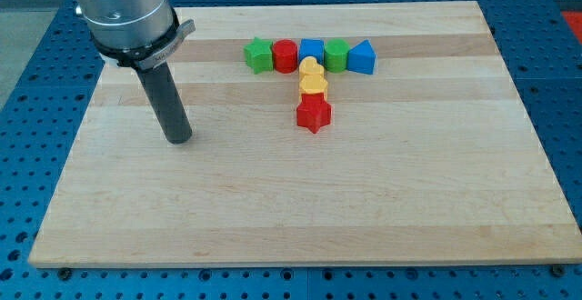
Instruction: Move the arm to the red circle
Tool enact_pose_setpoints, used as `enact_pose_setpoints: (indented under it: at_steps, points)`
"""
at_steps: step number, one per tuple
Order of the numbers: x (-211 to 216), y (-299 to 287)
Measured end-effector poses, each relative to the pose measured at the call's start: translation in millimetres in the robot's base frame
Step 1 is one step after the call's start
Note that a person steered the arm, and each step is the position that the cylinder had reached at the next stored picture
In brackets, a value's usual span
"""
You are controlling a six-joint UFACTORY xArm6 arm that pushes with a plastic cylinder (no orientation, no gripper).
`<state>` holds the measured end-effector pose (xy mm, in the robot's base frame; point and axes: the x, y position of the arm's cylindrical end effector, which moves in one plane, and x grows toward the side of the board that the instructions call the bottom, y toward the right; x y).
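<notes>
Fingers are none on this rig: my tip (178, 139) is the blunt lower end of a straight dark rod, holding nothing, resting on the wooden board (273, 209) toward the view's left, well apart from every block. From my remote seat I see pale planks with lengthwise grain, set on a blue perforated table (27, 73). Near the view's top runs a touching row: green star (259, 55), red circle (285, 55), blue cube (311, 52), green block (336, 55), blue triangular block (361, 56). Below the row sit a yellow block (310, 65), a yellow heart (313, 84) and a red star (314, 113). The rod hangs nearly upright under a silvery metal cylinder (121, 9).
</notes>
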<state>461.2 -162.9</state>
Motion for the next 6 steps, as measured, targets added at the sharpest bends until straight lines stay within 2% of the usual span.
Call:
enact_pose_setpoints:
  at_steps: [1, 2, 4, 6]
  points:
    - [-1.6, 0.3]
    - [-29.1, 12.0]
    - [-83.8, 70.6]
    - [-90.2, 108.0]
